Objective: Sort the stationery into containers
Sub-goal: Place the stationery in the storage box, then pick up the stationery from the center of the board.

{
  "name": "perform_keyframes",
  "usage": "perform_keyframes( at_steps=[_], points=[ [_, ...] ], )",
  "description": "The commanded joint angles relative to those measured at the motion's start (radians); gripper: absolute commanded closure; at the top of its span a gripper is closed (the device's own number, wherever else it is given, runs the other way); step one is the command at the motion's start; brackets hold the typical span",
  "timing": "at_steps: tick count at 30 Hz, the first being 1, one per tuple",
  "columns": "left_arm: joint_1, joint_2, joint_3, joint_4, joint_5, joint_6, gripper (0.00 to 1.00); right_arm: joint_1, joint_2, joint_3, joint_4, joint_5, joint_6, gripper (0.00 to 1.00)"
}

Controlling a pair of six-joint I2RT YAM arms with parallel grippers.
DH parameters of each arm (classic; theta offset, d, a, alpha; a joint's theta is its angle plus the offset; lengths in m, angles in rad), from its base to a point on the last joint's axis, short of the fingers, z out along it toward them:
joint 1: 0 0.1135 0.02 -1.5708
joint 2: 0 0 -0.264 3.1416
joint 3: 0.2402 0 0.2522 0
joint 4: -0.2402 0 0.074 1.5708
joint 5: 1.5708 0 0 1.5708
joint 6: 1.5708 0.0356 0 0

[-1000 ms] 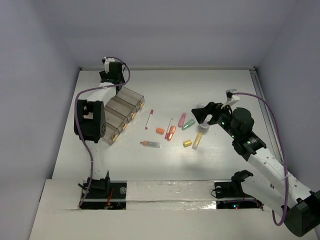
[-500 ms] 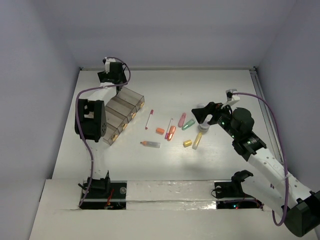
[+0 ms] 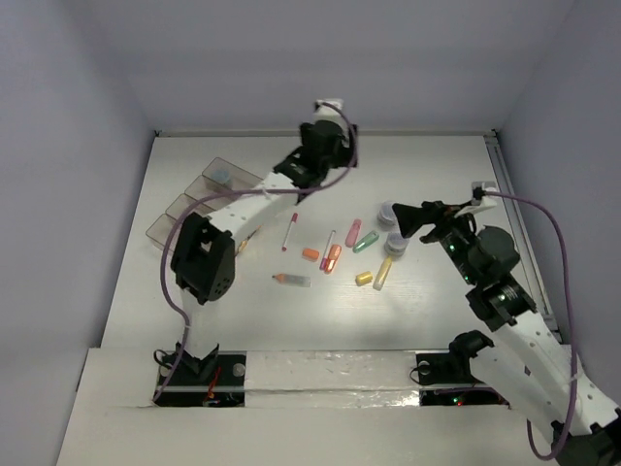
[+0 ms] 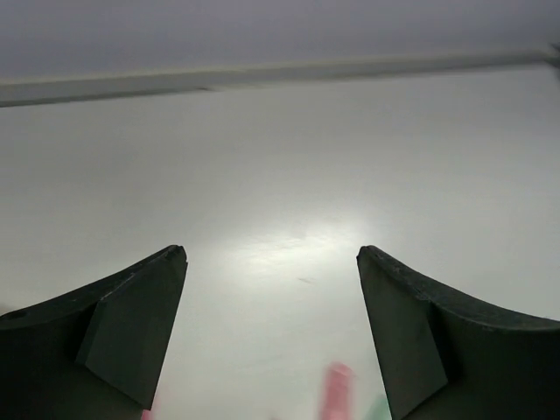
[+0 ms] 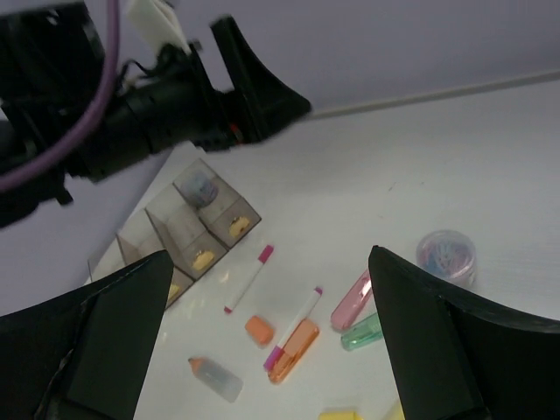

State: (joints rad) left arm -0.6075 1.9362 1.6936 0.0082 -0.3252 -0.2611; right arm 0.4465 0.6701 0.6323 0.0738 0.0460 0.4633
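Left gripper (image 4: 271, 254): jaws apart, nothing between them. Bare table (image 4: 280, 175) lay ahead of it, with a blurred pink item (image 4: 337, 389) just beneath.

Right gripper (image 5: 271, 255): jaws spread wide and empty, held above the scattered stationery (image 3: 333, 257). Below it lay a white pen (image 5: 248, 278), an orange stick (image 5: 293, 350) and a green stick (image 5: 363, 331). A round tub (image 5: 446, 254) lay to its right. The containers (image 5: 188, 227) stood beyond on its left, partly covered from above by the left arm (image 3: 247, 199).

The left arm (image 3: 247, 200) and right arm (image 3: 529, 354) wear white shells over black joints. A purple cable (image 5: 107, 52) trails each. Fingers (image 4: 131, 328) are matte black wedges.
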Motion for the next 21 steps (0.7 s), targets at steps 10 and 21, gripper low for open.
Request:
perform_keyframes(
  at_steps=[10,21],
  points=[
    [-0.232,0.280,0.322,-0.145,0.170,-0.086,0.11,0.006,-0.222,-0.031,-0.003,0.195,-0.011,0.00],
    [-0.293,0.443,0.452,-0.260,0.207,-0.049,0.07,0.006,-0.201,-0.023,-0.006,0.166,-0.003,0.00]
  ],
)
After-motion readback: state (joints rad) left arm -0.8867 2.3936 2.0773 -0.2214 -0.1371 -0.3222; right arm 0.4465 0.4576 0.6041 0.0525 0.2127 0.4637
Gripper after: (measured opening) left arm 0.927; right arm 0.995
